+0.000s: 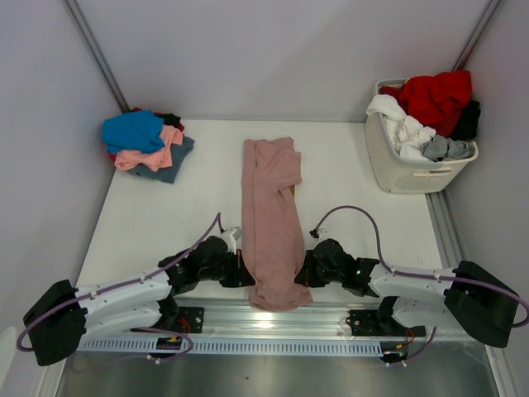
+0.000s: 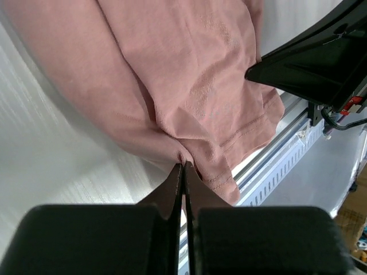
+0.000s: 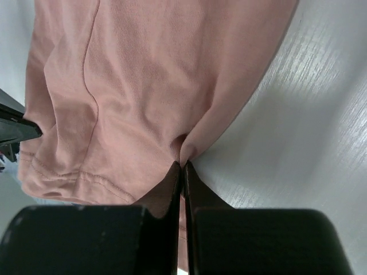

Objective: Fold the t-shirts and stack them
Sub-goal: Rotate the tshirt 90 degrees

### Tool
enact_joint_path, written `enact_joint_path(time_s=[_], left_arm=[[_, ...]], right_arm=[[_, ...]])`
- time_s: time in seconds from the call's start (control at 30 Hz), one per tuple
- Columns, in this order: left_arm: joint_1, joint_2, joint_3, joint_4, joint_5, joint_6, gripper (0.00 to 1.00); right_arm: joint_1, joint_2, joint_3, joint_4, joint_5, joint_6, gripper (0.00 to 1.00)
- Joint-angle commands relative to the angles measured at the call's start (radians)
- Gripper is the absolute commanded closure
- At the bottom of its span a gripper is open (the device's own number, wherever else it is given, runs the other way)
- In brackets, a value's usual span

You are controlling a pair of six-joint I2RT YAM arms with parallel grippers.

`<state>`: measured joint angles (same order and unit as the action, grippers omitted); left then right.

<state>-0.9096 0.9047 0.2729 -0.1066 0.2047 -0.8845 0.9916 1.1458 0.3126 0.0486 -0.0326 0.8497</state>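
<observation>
A dusty-pink t-shirt (image 1: 271, 211) lies folded into a long narrow strip down the middle of the table, its hem hanging over the near edge. My left gripper (image 1: 246, 271) is shut on the strip's left edge near the hem, and the pinched cloth (image 2: 182, 153) bunches at its fingertips. On the opposite side my right gripper (image 1: 302, 273) is shut on the right edge, with a fold of the pink t-shirt (image 3: 189, 150) caught at its tips. A pile of folded t-shirts (image 1: 147, 142), blue over salmon and slate, sits at the back left.
A white slatted laundry basket (image 1: 413, 169) at the back right holds red, white and grey clothes. The metal rail (image 1: 273, 339) with the arm bases runs along the near edge. Grey walls close in the back and both sides.
</observation>
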Motion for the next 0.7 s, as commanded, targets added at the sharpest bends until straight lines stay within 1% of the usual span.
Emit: enact_joint_path(time_s=[0.0, 0.1, 0.17, 0.3, 0.37, 0.67], left_arm=[[-0.005, 0.029, 0.066, -0.013, -0.024, 0.068, 0.99], [-0.005, 0.045, 0.087, -0.033, -0.034, 0.081, 0.99], [-0.005, 0.053, 0.12, -0.063, -0.048, 0.097, 0.99], [-0.005, 0.049, 0.153, -0.099, -0.073, 0.124, 1.0], [-0.003, 0.045, 0.182, -0.129, -0.091, 0.143, 0.99], [0.034, 0.031, 0.249, -0.166, -0.097, 0.173, 0.99]], right_arm=[[0.002, 0.011, 0.052, -0.032, 0.063, -0.055, 1.0], [0.001, 0.006, 0.074, -0.046, 0.072, -0.08, 1.0], [-0.005, 0.006, 0.101, -0.085, 0.076, -0.093, 1.0], [-0.05, 0.003, 0.146, -0.115, 0.053, -0.124, 1.0], [-0.1, 0.002, 0.181, -0.13, 0.028, -0.147, 1.0], [-0.203, 0.037, 0.243, -0.148, -0.044, -0.195, 1.0]])
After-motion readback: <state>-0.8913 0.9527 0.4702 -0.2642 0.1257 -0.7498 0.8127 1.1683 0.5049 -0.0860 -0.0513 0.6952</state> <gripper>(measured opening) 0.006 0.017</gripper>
